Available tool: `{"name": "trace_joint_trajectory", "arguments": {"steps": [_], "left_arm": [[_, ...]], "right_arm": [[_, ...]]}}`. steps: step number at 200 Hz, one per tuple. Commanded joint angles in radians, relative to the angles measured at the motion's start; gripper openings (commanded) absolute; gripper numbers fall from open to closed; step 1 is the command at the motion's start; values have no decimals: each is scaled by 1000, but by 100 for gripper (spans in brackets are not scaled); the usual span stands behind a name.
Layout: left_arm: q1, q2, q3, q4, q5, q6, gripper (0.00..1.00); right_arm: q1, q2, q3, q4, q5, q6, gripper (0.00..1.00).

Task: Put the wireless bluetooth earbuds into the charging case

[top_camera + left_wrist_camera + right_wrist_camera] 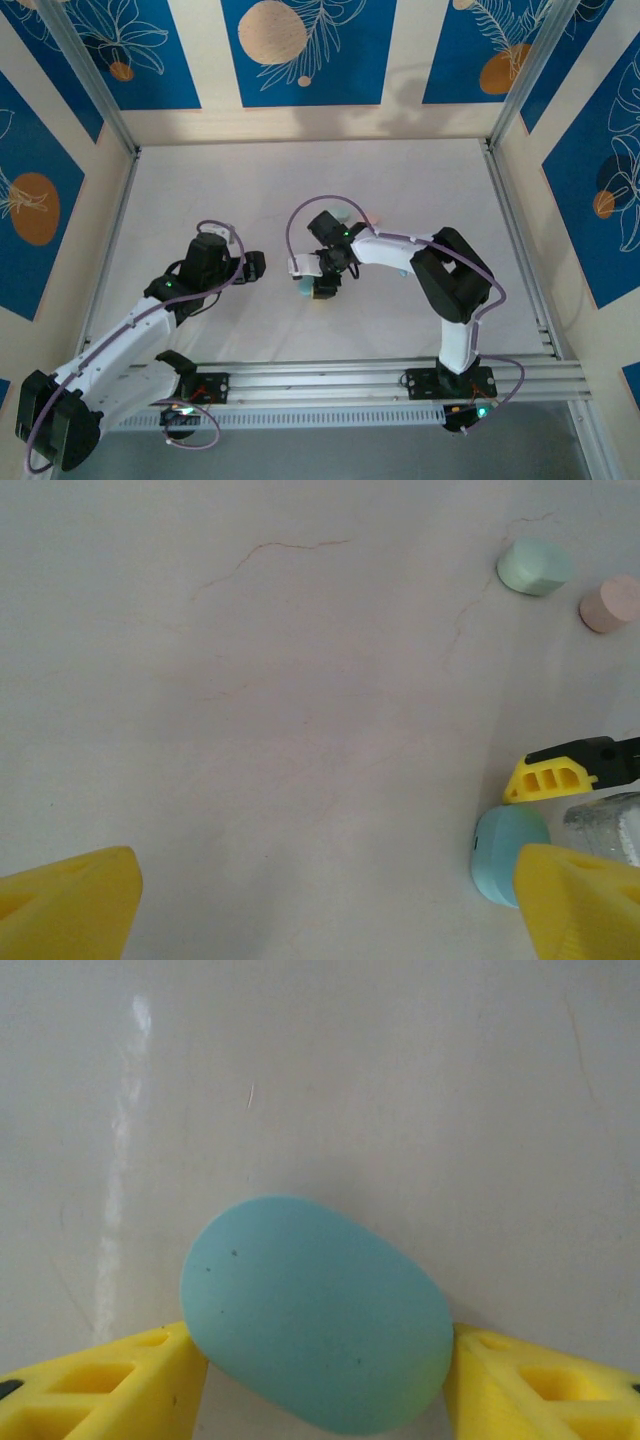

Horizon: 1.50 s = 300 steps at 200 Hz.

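Note:
A light blue pebble-shaped charging case (315, 1325) lies closed on the white table, and my right gripper (320, 1365) is part open around it, one yellow finger (110, 1390) at each end. From the left wrist the same case (505, 855) shows at the lower right with a right finger (550, 778) beside it. My left gripper (330, 905) stands open over bare table just left of it, nothing between its fingers. From above, the right gripper (322, 282) and left gripper (255, 266) are close together mid-table. The earbuds are out of view.
A mint case (535, 565) and a pink case (610, 603) lie closed side by side farther back on the table (250, 680), behind the right wrist. An aluminium rail (380, 378) runs along the near edge, with frame posts at the sides.

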Motion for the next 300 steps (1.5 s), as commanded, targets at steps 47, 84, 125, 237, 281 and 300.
{"name": "trace_joint_trajectory", "arguments": {"steps": [47, 84, 125, 237, 281, 300], "left_arm": [[16, -6, 9, -2, 7, -14, 95], [18, -9, 10, -8, 4, -16, 95], [19, -13, 6, -8, 2, -13, 95], [22, 20, 14, 20, 27, -21, 95], [28, 23, 11, 58, 62, -27, 96], [33, 14, 6, 101, 103, -18, 96]], "right_arm": [[4, 60, 65, 17, -87, -5, 63], [-8, 79, 99, -58, -161, -44, 62], [-33, 51, 50, -102, -170, -57, 59], [-18, 38, -5, 20, -128, 1, 50], [-20, -3, -36, 80, -142, 52, 41], [-31, -59, -41, 77, -168, 98, 38]]}}
